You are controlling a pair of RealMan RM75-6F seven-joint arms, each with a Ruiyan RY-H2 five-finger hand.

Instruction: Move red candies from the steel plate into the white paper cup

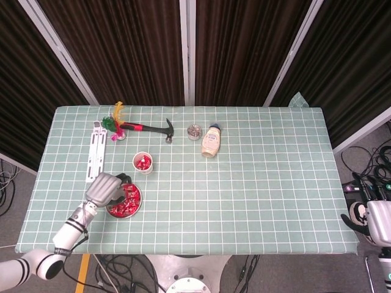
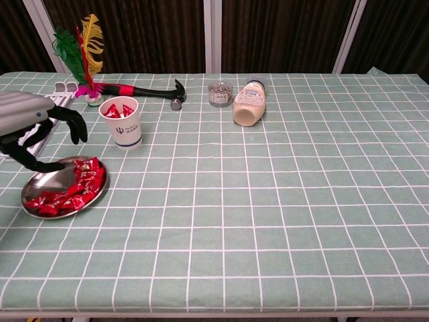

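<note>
Task partly done; left hand (image 2: pixel 30 134) held open-fingered, empty, over round steel plate (image 2: pixel 40 178).
Some red wrapped candies (image 2: pixel 70 191) remain; a few are seen in white paper cup (image 2: pixel 122 124) at plate's 1 o'clock.

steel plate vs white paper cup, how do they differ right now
The steel plate is low, wide and shiny; the white paper cup is tall, narrow and matte, with a dark printed mark. The plate's red candies lie spread in a heap toward one side, while only a few show at the cup's rim. The left hand hovers over the plate, not the cup. Both hold red candies.
</note>
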